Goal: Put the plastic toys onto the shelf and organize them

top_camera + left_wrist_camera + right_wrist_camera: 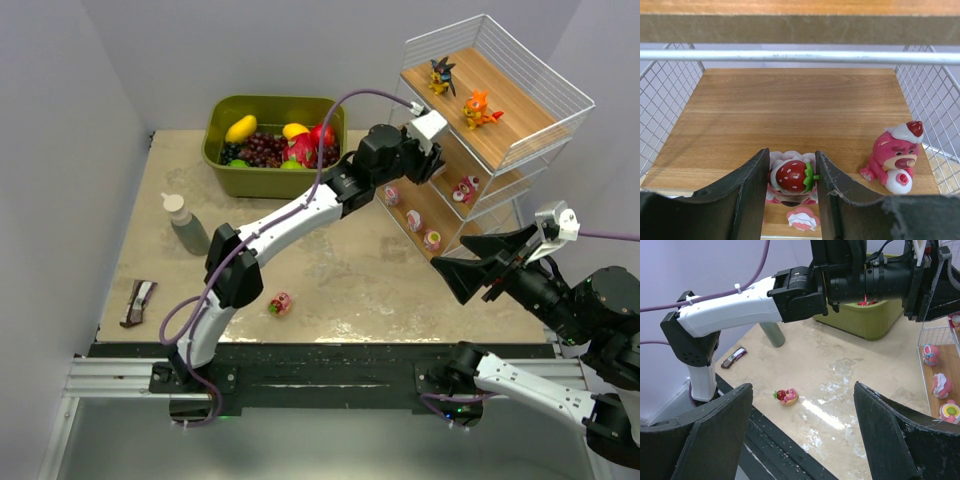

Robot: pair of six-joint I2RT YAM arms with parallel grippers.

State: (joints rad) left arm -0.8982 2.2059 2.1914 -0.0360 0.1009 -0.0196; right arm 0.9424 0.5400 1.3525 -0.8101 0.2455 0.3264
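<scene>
as the left end effector (792,161) pinches a strawberry-topped toy (791,176) at the shelf (790,107), right end effector (802,387) spread wide

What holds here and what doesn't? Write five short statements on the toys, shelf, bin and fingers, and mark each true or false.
1. The left fingers grip a strawberry-topped toy at the shelf's middle tier. True.
2. The top tier holds three toys. False: two, a dark spiky toy and an orange toy.
3. A pink toy lies on the table. True.
4. The right fingers hold a toy. False: they stand open and empty.
5. The green bin is empty. False: it holds fruit.
</scene>
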